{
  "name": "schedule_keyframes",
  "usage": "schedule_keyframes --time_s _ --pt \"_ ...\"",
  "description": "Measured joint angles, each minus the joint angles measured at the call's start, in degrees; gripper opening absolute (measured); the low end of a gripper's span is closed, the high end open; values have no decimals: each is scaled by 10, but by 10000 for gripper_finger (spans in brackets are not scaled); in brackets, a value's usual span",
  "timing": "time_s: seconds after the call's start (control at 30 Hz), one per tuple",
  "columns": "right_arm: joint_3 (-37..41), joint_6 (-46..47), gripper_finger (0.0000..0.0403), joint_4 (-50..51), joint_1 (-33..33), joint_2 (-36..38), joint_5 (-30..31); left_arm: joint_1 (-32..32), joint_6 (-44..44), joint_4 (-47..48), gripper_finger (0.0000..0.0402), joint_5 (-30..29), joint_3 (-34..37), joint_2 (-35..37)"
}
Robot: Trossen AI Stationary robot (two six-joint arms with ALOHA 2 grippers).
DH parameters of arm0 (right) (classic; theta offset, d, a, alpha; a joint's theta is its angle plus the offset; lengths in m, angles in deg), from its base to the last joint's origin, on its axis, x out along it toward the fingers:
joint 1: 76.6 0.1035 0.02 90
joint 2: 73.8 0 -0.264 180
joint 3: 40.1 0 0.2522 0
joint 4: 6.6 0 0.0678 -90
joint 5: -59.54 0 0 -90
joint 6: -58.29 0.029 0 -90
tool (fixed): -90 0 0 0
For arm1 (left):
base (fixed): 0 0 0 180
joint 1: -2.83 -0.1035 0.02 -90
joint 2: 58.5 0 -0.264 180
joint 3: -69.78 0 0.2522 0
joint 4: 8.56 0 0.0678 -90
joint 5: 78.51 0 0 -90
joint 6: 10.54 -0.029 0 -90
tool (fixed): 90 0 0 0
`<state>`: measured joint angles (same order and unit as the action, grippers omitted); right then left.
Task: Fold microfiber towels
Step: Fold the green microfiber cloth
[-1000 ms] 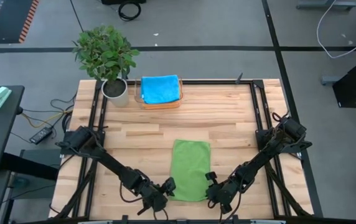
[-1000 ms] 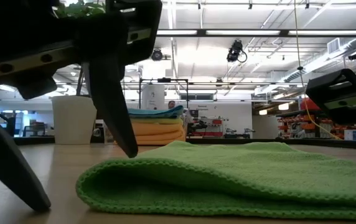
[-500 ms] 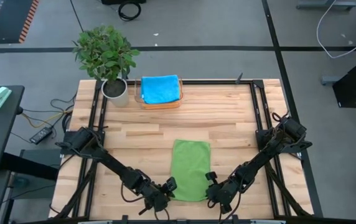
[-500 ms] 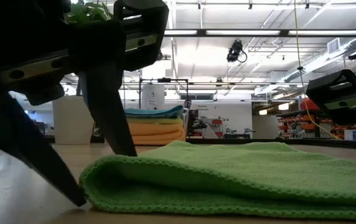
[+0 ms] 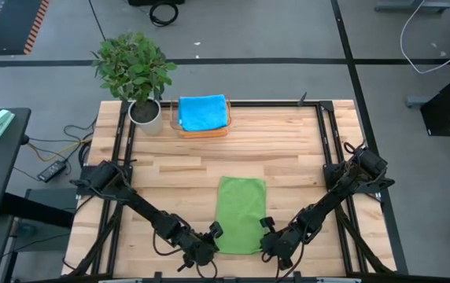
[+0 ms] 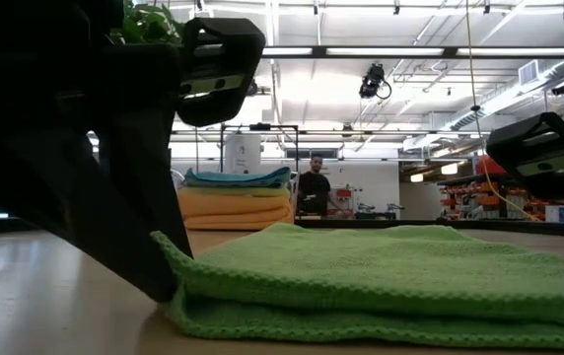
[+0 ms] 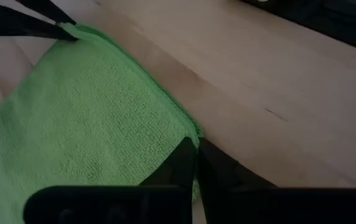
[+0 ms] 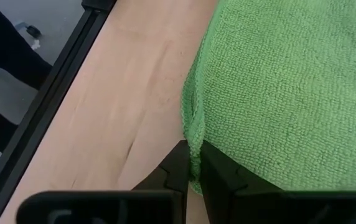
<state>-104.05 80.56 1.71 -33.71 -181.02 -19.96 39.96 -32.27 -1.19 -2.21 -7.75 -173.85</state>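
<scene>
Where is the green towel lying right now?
In the high view the green towel lies on the near middle of the table, its near corners pinched by the left gripper and right gripper.

Workshop hall, ceiling strip lights, concrete floor

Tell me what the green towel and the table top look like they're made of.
The green towel looks like soft microfiber: a matte surface of fine nubby loops with a stitched edge. The table looks like wood, probably glued butcher-block strips: pale planks with staggered joints, visible grain and a smooth, slightly glossy finish.
</scene>
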Motion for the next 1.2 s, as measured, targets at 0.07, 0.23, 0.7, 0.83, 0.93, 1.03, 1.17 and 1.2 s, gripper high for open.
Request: schedule_keyframes --time_s 0.07,0.23,0.7,0.83,0.93,1.03,1.17,1.2 --pt "0 11 39 0 0 0 0 2 3 0 22 0 0 0" --pt "0 87 39 -5 11 0 0 11 105 7 9 -1 0 7" --pt "0 118 39 -3 17 0 2 27 78 2 209 1 0 7" --pt "0 118 39 -3 16 0 7 38 -8 -47 240 4 0 7" --pt "0 118 39 -3 15 0 8 37 5 -23 239 35 0 7" --pt "0 118 39 -3 15 0 10 33 45 4 224 41 0 2" --pt "0 122 39 -4 15 0 10 32 46 -12 201 31 0 0" --pt "0 123 39 -4 15 0 10 33 33 -24 197 24 0 0"
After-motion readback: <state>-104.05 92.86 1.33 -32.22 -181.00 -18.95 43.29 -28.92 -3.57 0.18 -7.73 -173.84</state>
